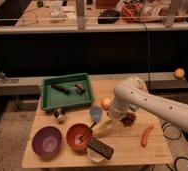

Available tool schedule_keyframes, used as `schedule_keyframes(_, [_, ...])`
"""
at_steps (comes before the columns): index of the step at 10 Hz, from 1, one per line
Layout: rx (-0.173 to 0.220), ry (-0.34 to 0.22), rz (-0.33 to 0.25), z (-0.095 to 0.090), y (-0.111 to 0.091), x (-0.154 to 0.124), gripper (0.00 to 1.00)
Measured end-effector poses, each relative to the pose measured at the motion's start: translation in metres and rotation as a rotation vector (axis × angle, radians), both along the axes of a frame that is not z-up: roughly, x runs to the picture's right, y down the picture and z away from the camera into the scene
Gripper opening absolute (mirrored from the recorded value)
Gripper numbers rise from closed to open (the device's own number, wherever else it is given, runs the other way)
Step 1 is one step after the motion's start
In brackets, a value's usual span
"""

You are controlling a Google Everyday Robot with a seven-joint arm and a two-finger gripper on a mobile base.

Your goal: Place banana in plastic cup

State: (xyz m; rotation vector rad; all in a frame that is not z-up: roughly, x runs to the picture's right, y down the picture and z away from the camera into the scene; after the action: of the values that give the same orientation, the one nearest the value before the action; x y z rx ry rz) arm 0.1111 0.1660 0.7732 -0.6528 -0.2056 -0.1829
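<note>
Beside plastic cup [95, 113]: banana [103, 129] diagonal, gripper [116, 120] upper-right.

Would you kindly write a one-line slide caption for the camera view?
Arm's end effector low over the wooden table, at the banana near the plastic cup and red-orange bowl.

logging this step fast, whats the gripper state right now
gripper: open or closed cannot be told; it is down at the banana, just right of the plastic cup.
</note>
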Motion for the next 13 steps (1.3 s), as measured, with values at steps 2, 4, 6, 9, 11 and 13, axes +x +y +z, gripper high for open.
schedule_keyframes(2, [0.032,0.031,-0.004,-0.002,-0.016,-0.005,0.0])
schedule_keyframes(4, [0.049,0.04,0.002,-0.001,-0.03,-0.01,0.0])
schedule_keyframes(6, [0.073,0.046,0.022,0.0,-0.052,-0.011,0.0])
schedule_keyframes(9, [0.111,0.048,0.044,0.0,-0.084,-0.015,0.0])
schedule_keyframes(11, [0.12,0.05,0.059,0.005,-0.092,-0.016,0.0])
schedule_keyframes(13, [0.113,0.05,0.067,0.013,-0.093,-0.018,0.01])
